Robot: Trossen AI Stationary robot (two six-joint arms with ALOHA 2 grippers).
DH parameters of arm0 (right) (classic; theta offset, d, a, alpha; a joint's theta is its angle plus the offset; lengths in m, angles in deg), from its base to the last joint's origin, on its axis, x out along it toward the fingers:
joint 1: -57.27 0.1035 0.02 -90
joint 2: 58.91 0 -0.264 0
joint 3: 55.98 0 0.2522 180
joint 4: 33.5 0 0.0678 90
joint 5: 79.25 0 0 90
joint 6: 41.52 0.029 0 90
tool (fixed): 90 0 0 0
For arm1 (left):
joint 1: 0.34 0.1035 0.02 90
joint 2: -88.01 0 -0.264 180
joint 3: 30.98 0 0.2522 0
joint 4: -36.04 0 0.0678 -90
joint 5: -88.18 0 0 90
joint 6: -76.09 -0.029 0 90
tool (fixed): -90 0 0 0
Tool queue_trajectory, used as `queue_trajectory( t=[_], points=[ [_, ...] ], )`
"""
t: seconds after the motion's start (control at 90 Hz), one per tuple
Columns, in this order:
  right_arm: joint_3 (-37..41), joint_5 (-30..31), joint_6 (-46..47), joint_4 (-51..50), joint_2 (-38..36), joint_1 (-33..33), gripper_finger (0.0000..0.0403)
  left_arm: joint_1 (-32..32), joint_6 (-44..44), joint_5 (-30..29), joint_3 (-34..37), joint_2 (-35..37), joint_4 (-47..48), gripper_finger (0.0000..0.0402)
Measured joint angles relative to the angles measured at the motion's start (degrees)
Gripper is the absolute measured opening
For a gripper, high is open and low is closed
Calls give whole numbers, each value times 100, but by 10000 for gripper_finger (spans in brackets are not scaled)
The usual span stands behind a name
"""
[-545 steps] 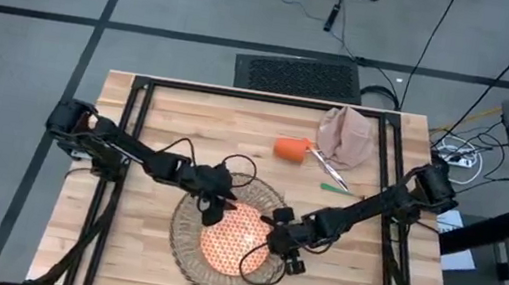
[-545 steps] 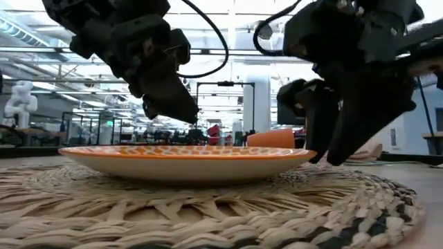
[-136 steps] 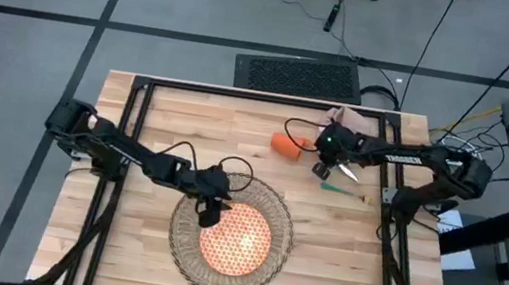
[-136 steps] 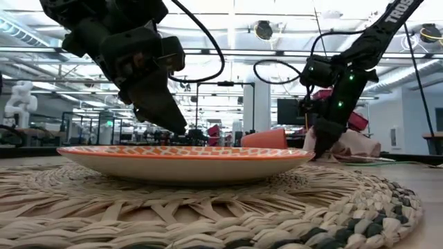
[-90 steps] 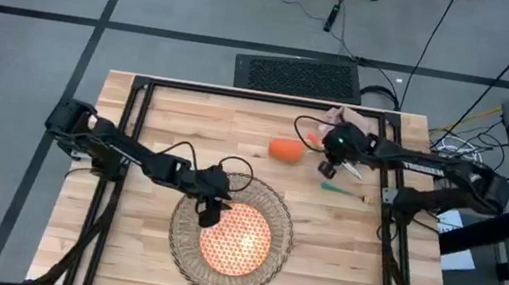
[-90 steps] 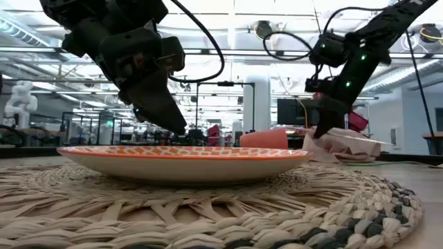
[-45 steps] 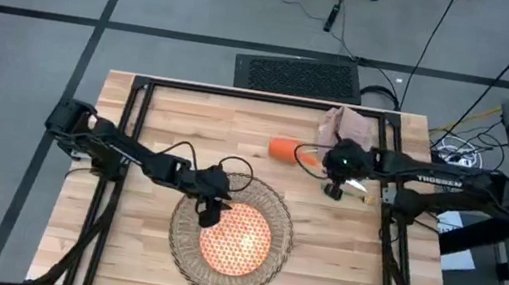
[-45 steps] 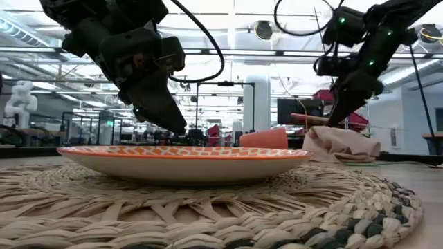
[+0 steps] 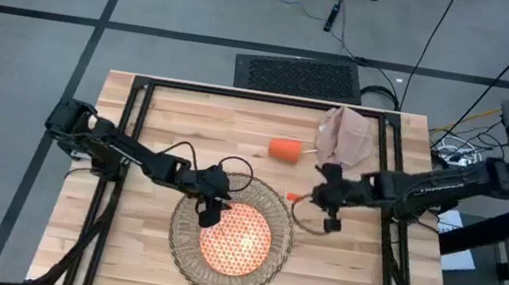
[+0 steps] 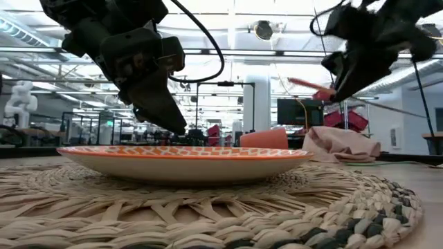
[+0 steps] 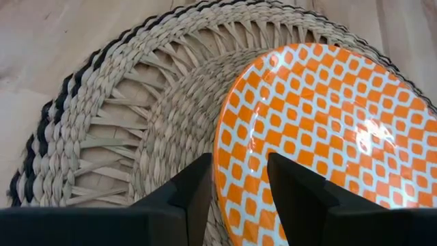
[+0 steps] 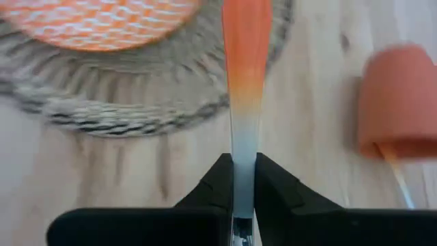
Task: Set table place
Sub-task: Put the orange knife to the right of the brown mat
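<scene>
Placemat (image 9: 188, 236) and plate (image 9: 235, 239) set; my right gripper (image 12: 242, 179) pinches orange-handled cutlery (image 12: 246, 65), left gripper (image 11: 235, 179) hovers open; cup (image 9: 285, 149), napkin (image 9: 348, 136) remain.

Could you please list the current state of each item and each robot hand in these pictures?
Placemat: flat on the table.
Plate: centred on the placemat.
Cup: on its side on the table.
Napkin: crumpled at the far edge.
Orange-handled cutlery: lifted, held in the right hand.
Left hand: open, over the plate's rim.
Right hand: shut on the cutlery, beside the placemat.
</scene>
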Motion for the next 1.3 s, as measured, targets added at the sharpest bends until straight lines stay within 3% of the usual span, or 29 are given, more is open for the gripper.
queue_trajectory(
  t=[0.311, 0.733, 1.3],
  points=[
    [-85, 0, -707, -225, 940, 939, 17, -5, 32, -2, 0, -2, 8, 128],
    [-85, -194, -701, -509, 2055, 1975, 17, 24, 40, -33, 0, -2, 0, 128],
    [-944, -322, -2184, -1252, 2837, 2224, 17, 240, 196, -28, 0, -7, -312, 128]
  ],
)
